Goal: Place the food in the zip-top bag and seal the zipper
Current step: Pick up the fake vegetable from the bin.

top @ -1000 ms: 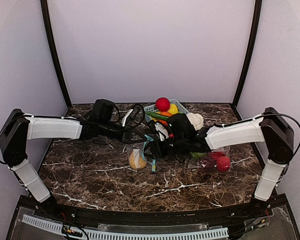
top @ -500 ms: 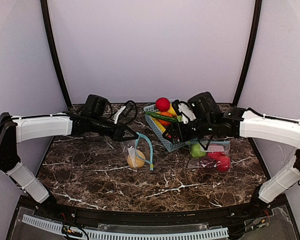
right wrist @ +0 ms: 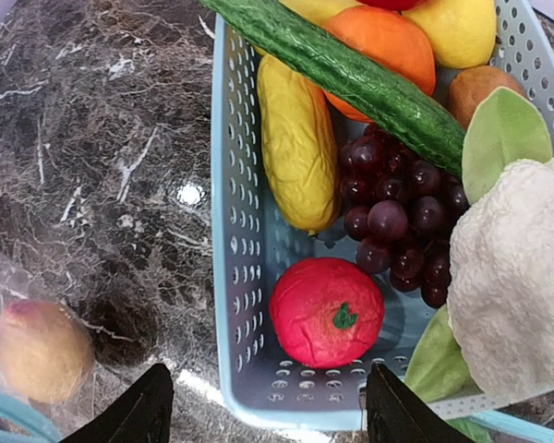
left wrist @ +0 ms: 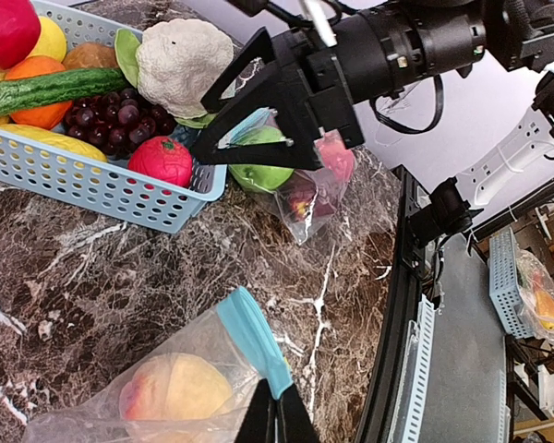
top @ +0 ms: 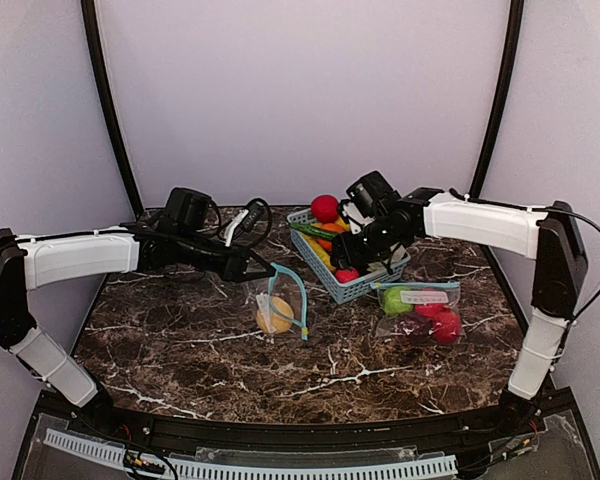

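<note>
You had bright, even light from above. A white glare spot shone on the table (right wrist: 190,195) in the right wrist view. Shadows were soft. The left wrist view bent at its edges.

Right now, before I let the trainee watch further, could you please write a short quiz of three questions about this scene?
1. True or false: the red tomato lies inside the blue basket.
2. What do the left jaws pinch? A nothing; B the zip-top bag, at its zipper; C the basket's rim.
3. Fill in: the right jaws stand ____ above the basket.
Key: 1 true; 2 B; 3 open.
</note>
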{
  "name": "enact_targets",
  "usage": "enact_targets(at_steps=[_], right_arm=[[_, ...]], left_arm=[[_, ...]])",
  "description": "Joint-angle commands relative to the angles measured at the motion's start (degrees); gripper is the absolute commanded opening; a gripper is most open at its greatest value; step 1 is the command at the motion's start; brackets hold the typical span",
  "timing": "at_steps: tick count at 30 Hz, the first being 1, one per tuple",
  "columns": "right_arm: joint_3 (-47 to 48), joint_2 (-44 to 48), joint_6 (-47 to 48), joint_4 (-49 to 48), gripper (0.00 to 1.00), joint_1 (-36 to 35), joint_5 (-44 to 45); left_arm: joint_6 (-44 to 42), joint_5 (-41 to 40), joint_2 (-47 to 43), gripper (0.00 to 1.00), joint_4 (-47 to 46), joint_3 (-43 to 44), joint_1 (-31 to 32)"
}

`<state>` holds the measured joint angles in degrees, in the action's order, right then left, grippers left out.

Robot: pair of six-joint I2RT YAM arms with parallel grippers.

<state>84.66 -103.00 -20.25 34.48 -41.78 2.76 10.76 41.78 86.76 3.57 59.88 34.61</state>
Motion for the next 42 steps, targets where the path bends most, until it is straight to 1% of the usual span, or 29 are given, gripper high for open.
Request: enact_targets(at_steps=[1,9,14,21,24,29,36,42], right_arm=[[4.26,-5.81,0.31,2.43,0.69,1.07,0.67],[7.0,-11.97,0.26,4.98,0.68,1.59,5.52],[7.24,-14.1,0.03,4.72,0.68,2.17,4.82],[8.08,-15.68,0.12,3.8,0.62,2.32,2.25],[7.94,-15.83,0.05,3.53,0.58,2.32,2.14],[7.61,-15.3,0.02,3.45,0.47,2.32,2.31],[6.86,-13.65,0.12,3.08,0.43,2.43,3.23],[6.45,-9.48,0.63,2.62,0.43,2.56,2.36]], left_arm=[[0.56,0.91,-2.01,0.01,0.72,-1.24,-0.16],[0.76,0.86,-2.15,0.01,0.47,-1.24,-0.16],[0.8,0.88,-1.99,0.01,0.47,-1.27,-0.16],[0.84,0.85,-1.72,0.01,0.47,-1.31,-0.1],[0.85,0.83,-1.64,0.01,0.47,-1.33,-0.11],[0.95,0.87,-1.48,0.01,0.47,-1.3,-0.1],[0.85,0.78,-1.52,0.01,0.47,-1.28,-0.11],[2.47,0.87,-1.58,0.01,-0.98,-1.73,0.1]])
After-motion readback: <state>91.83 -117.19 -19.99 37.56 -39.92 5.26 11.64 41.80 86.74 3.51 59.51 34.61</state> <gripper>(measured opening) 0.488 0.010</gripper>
